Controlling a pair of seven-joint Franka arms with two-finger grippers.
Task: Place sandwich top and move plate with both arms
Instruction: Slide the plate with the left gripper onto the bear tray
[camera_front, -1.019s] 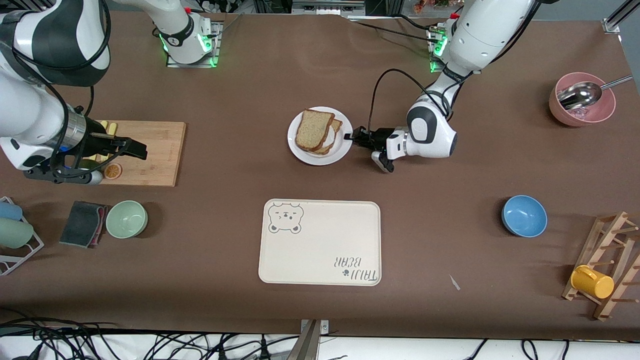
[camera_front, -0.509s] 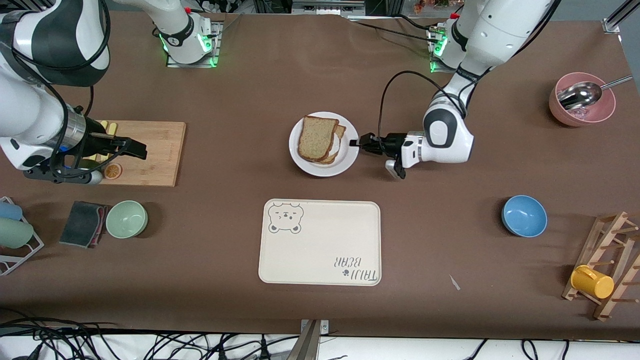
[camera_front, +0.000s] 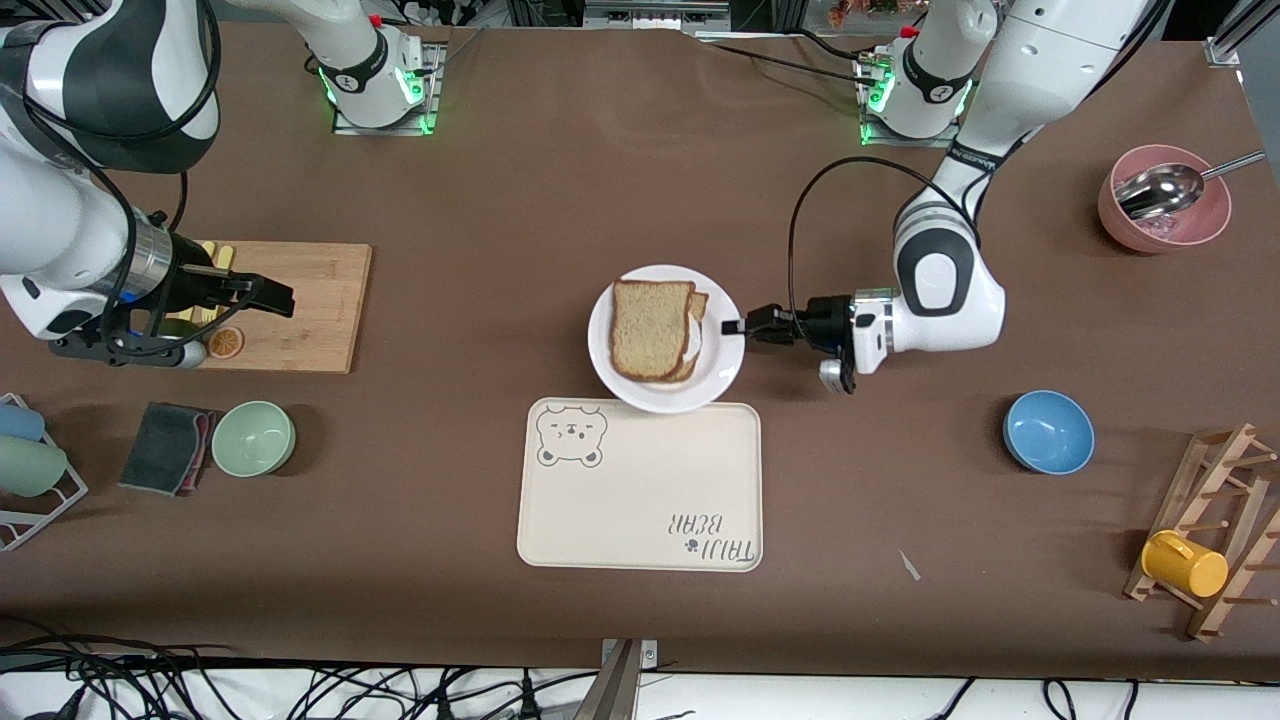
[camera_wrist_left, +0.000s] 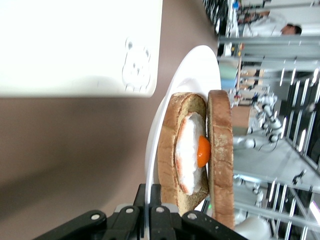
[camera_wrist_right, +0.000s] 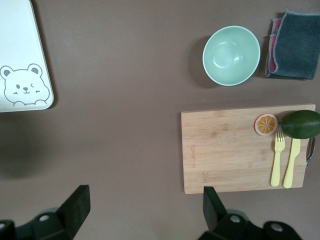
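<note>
The white plate (camera_front: 602, 343) carries the sandwich top (camera_front: 650, 328), a light brown slice lying on a darker slice with a fried egg (camera_wrist_left: 202, 150). My left gripper (camera_front: 733, 327) is shut on the plate's rim at the side toward the left arm's end. The plate hangs over the table, and its rim overlaps the edge of the cream bear tray (camera_front: 640, 490). In the left wrist view the fingers (camera_wrist_left: 169, 195) pinch the thin rim of the plate (camera_wrist_left: 186, 85), with the sandwich top (camera_wrist_left: 221, 150) just past them. My right gripper (camera_front: 270, 297) waits open over the cutting board (camera_front: 300, 305).
A green bowl (camera_front: 253, 438) and a grey cloth (camera_front: 165, 447) lie near the cutting board. Toward the left arm's end are a blue bowl (camera_front: 1048, 431), a pink bowl with a spoon (camera_front: 1165, 210) and a wooden rack with a yellow mug (camera_front: 1185, 565).
My left gripper has carried the plate with the sandwich toward the front camera, from the table's middle to the tray's edge. The right arm has not moved.
</note>
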